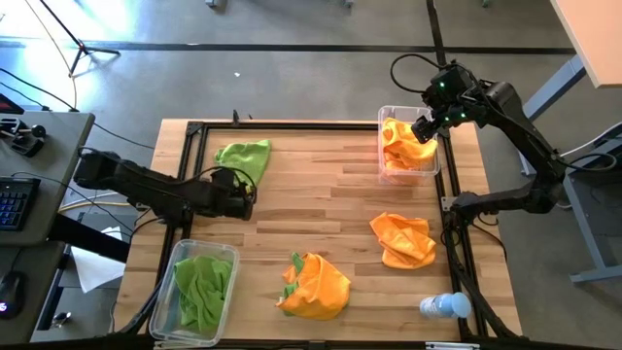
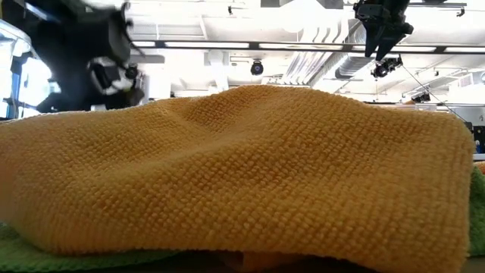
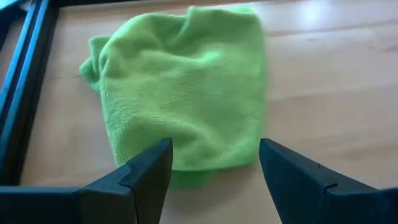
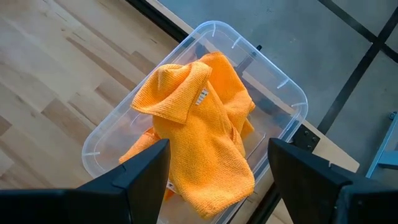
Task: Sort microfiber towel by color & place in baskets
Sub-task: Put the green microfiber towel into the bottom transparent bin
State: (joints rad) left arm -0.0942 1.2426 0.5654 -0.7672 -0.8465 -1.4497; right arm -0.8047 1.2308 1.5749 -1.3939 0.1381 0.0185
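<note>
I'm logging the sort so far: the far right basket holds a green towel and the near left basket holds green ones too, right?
Not quite. The far right basket holds an orange towel, not a green one; the high view and the right wrist view both show it. The near left basket does hold green towels.

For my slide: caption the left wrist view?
Left gripper, jaws open, faces a lime green towel lying on the wooden table.
</note>
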